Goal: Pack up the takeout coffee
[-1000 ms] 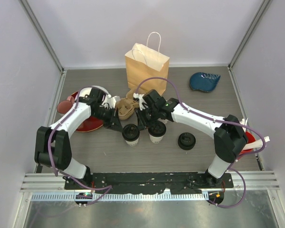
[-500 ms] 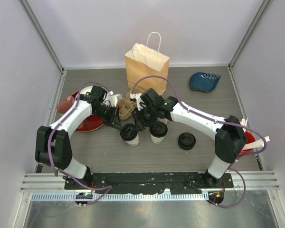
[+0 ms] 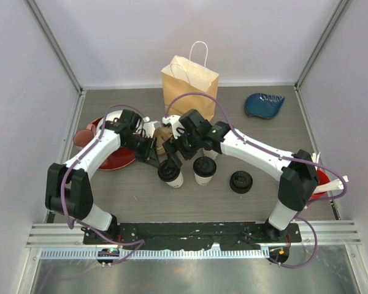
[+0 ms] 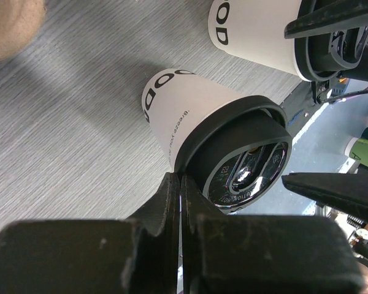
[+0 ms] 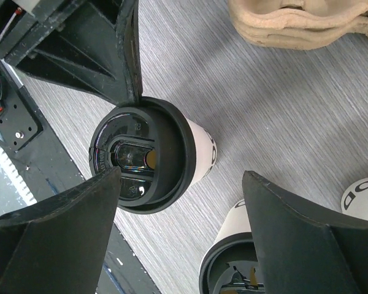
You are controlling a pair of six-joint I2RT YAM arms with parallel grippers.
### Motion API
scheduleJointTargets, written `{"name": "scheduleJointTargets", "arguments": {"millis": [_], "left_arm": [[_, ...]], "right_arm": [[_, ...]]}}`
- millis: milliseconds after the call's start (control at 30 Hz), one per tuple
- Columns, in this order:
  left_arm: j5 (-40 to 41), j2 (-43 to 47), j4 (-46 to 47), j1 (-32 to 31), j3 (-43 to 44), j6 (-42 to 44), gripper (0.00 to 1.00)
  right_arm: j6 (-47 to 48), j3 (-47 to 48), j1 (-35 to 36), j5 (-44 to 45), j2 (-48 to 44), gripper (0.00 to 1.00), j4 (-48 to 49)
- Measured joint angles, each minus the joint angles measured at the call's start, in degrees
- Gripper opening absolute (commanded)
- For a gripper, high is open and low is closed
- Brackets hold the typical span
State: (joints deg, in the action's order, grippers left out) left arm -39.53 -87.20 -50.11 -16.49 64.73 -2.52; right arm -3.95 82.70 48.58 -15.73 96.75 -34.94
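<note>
Left jaws closed on the left cup's lid rim, right jaws wide open: left gripper (image 3: 161, 154) and right gripper (image 3: 175, 153) crowd the left cup (image 3: 170, 174); right cup (image 3: 203, 169) stands just beside. Looks like pre-grasp, so next one gripper must close on the cup body, then carry it to the paper bag (image 3: 189, 89).

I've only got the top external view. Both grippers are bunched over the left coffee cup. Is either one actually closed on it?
Observer: Yes, the left one. The left wrist view shows the left gripper closed, with the lid of the left cup at its fingertips. Both fingers meet the lid's rim.
Operator: And the right one?
Observer: The right wrist view shows the right gripper wide open, its fingers spread either side of that same cup and not closed on it.
Operator: Is the lid on properly?
Observer: It looks seated evenly around the rim in both wrist views.
</note>
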Motion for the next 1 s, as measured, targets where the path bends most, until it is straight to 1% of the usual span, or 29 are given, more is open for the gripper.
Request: {"name": "scheduleJointTargets", "arguments": {"millis": [100,200,333,500,667,767,800,933,1000], "left_arm": [[0.2,0.1,-0.5,-0.1,0.7,0.1,0.05],[1.3,0.1,-1.1,-0.6,2.1,0.6,0.06],[5.0,0.1,-2.5,-2.4,4.0,3.3,0.07],[11.8,1.0,-4.5,-4.6,4.8,7.1,0.11],[15.5,1.1,-5.9,-6.3,4.9,9.1,0.18],[16.0,1.1,-6.7,-7.2,5.0,9.3,0.26],[16.0,1.1,-7.0,-7.4,5.2,9.3,0.31],[16.0,1.0,-7.9,-7.5,6.8,9.1,0.39],[16.0,1.1,-8.1,-7.5,8.0,9.0,0.41]], "right_arm": [[1.7,-0.9,0.8,0.2,-0.4,0.88,1.3],[5.0,-3.9,3.1,1.0,-2.3,0.88,4.4],[8.0,-8.7,5.3,2.3,-6.1,0.88,8.8],[8.7,-9.6,4.9,3.4,-7.1,0.88,12.0],[8.6,-10.6,4.7,3.5,-7.2,0.88,13.4],[8.6,-10.7,4.7,3.4,-7.2,0.89,13.6],[8.6,-10.7,4.7,3.4,-7.2,0.88,13.6],[8.6,-11.2,4.7,3.2,-7.4,0.89,13.7],[8.5,-11.3,4.7,3.1,-7.5,0.89,13.7]]}}
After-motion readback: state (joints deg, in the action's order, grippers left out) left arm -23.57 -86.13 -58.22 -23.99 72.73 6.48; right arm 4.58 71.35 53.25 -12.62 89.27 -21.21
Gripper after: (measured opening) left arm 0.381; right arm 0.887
